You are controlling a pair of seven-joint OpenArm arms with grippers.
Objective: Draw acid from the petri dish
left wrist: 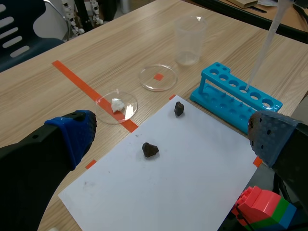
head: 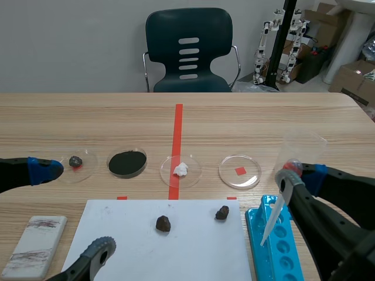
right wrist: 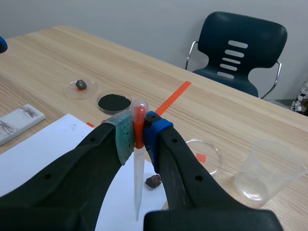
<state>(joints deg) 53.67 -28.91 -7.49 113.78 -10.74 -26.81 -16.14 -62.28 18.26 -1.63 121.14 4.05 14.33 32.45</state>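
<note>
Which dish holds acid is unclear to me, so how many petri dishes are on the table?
4, in a row across the table: the rock dish, then the black-powder dish, the white-lump dish on the tape line, and the clear dish nearest the plastic cup.

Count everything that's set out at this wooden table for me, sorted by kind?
Round clear petri dishes: 4
Small dark rocks: 3
Black powder patch: 1
White crumbly lump: 1
White paper sheet: 1
Blue plastic tube rack: 1
Clear plastic cup: 1
Clear plastic pipette, held in the right fingers: 1
Grey-white flat block: 1
Total: 14
</note>
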